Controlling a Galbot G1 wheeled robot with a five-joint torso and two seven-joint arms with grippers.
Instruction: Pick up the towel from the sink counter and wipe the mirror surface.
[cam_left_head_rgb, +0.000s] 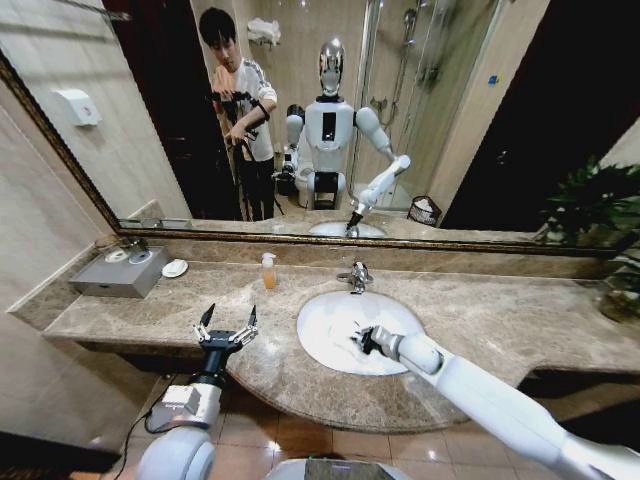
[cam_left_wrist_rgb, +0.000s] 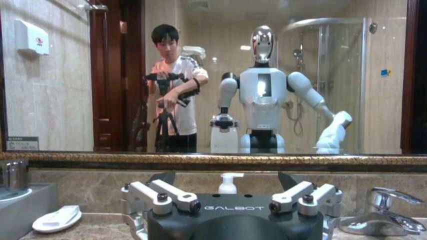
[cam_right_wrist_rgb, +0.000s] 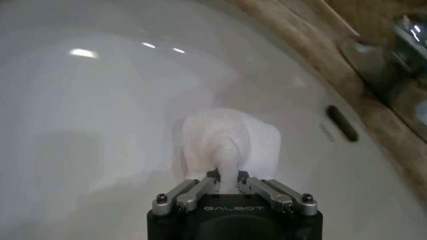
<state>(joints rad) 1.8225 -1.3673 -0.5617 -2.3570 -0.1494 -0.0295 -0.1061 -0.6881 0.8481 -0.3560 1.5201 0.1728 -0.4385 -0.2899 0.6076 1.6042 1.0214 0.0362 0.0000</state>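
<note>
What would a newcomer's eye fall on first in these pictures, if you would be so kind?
Most striking is the right gripper down inside the white basin of the sink counter, its fingers pinched shut on a white towel. Next comes the wide mirror above the counter, where the robot's own reflection stands. The left gripper hangs open above the counter's front edge, left of the basin.

The towel (cam_right_wrist_rgb: 227, 142) lies in the basin (cam_left_head_rgb: 325, 345), faucet (cam_left_head_rgb: 356, 276) behind.

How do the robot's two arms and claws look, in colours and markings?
Both arms have smooth white shells. The left claw and right claw are black blocks lettered GALBOT, with silver-grey linkage fingers joined by dark bolts. A black cable runs beside the left arm.
</note>
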